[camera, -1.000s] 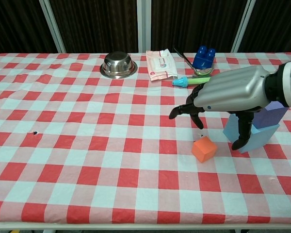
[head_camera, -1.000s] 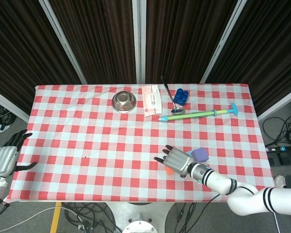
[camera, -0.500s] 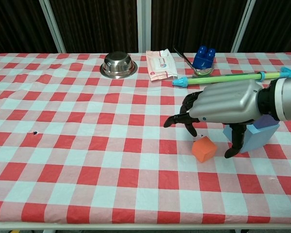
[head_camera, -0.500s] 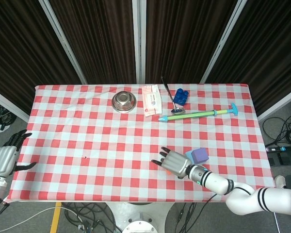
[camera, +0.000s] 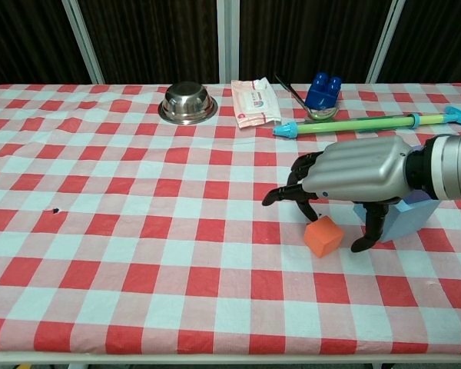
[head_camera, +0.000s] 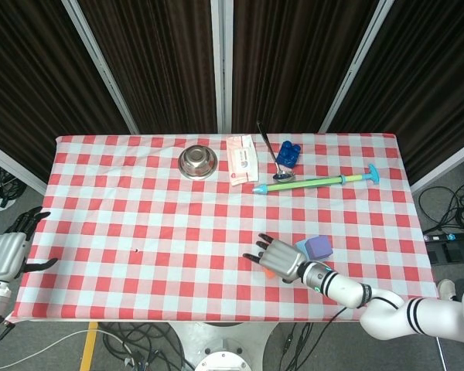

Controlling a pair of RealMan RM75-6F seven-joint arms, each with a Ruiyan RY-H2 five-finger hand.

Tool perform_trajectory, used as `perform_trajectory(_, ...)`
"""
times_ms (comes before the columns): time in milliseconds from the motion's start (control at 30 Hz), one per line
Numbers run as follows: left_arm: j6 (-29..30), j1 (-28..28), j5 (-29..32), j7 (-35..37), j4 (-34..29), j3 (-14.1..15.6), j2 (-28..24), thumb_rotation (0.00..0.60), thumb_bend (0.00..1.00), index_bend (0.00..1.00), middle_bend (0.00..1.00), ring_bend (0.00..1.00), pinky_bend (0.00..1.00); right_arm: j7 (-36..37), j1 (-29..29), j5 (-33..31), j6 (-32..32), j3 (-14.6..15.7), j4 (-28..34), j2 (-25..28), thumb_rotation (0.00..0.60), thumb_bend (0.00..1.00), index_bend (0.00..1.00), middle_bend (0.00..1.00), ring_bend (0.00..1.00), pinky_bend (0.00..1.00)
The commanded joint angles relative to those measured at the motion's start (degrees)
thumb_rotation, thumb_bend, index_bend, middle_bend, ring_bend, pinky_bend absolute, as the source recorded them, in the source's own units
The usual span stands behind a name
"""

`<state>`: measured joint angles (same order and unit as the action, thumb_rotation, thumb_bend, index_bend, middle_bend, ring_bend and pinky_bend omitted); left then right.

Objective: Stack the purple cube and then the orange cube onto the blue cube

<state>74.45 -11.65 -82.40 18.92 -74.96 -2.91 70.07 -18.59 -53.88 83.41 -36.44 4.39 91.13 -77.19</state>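
Lower than a second earlier, the right hand point(camera: 353, 178) hovered with fingers spread and curved, holding nothing. Directly beneath its fingertips, slightly left of the thumb, sat the orange cube point(camera: 323, 236); the purple cube point(head_camera: 319, 246) already rested on the blue cube point(camera: 403, 219), just right.

The right hand point(camera: 346, 178) hovers spread-fingered over the orange cube point(camera: 323, 236), beside the blue cube point(camera: 403, 219).
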Motion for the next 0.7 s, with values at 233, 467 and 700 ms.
perform_trajectory(233,-0.24,0.02,0.11,0.21,0.34,0.03,0.04,0.6,0.09,0.22,0.19,0.12,0.28,0.42,0.49,0.57,-0.4,-0.19,-1.52,-1.37,0.6,0.07,0.0,0.4,0.11,0.04)
perform_trajectory(467,-0.71,-0.07,0.24,0.3,0.59,0.07,0.2,0.6,0.09,0.22,0.19,0.12,0.28,0.11,1.13,1.12,-1.56,-0.45,-2.5,-2.25,0.6,0.1,0.0,0.43,0.13,0.04)
perform_trajectory(700,-1.07,-0.1,0.41,0.6,0.88,0.09,0.21,0.6,0.09,0.22,0.19,0.12,0.28,-0.07,1.72,1.43,-2.38,-0.62,-3.39,-3.13,0.6,0.11,0.0,0.44,0.13,0.04)
